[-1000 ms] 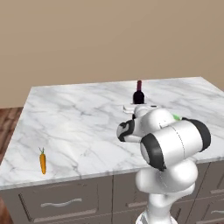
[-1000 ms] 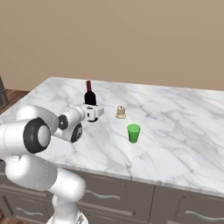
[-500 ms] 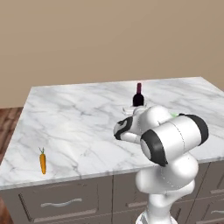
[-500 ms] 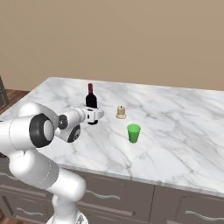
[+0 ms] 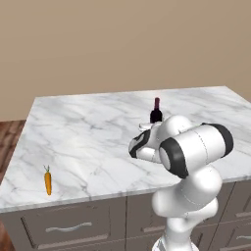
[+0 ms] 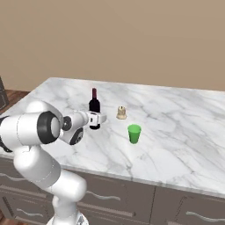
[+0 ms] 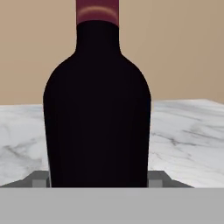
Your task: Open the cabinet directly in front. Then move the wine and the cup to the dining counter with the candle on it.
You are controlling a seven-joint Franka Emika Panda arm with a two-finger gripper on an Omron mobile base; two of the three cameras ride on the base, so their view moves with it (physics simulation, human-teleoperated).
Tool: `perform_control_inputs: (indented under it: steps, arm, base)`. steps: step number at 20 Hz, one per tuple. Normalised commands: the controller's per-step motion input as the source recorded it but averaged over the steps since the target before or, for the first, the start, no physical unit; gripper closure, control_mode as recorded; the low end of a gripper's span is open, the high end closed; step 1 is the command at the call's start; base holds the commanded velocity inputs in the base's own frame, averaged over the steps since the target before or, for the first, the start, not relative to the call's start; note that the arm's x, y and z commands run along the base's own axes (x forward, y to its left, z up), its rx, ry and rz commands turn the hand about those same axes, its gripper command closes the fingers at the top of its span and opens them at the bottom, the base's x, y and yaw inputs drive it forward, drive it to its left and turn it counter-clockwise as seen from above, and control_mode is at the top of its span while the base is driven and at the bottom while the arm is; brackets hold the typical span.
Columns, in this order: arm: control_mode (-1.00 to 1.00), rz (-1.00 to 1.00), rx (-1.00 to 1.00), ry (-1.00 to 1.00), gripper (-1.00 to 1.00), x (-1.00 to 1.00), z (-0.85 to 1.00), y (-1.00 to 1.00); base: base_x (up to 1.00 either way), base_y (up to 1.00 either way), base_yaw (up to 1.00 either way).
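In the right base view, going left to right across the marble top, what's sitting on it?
Wine with the hand at its base → candle → cup, the last two on the dining counter, the wine held just above it.
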Motion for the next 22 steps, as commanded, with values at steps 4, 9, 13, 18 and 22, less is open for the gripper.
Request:
perform_control_inputs:
  steps: [4, 9, 13, 18, 22]
  arm:
    - [-1.0, 0.0, 0.0, -0.15, 1.0, 0.2, -0.07, -0.13]
    - [-1.0, 0.0, 0.0, -0.15, 1.0, 0.5, -0.28, -0.18]
    - [-1.0, 0.0, -0.01, -0.1, 1.0, 0.36, -0.33, -0.09]
    - [-1.0, 0.0, -0.07, -0.18, 1.0, 0.1, -0.46, 0.0]
    - [-1.0, 0.0, -0.12, -0.21, 1.0, 0.0, -0.52, 0.0]
  base:
    - [0.0, 0.0, 0.0]
    - [0.0, 0.0, 0.0]
    - [0.0, 0.0, 0.0]
    - [0.0, 0.0, 0.0]
    - [0.0, 0.0, 0.0]
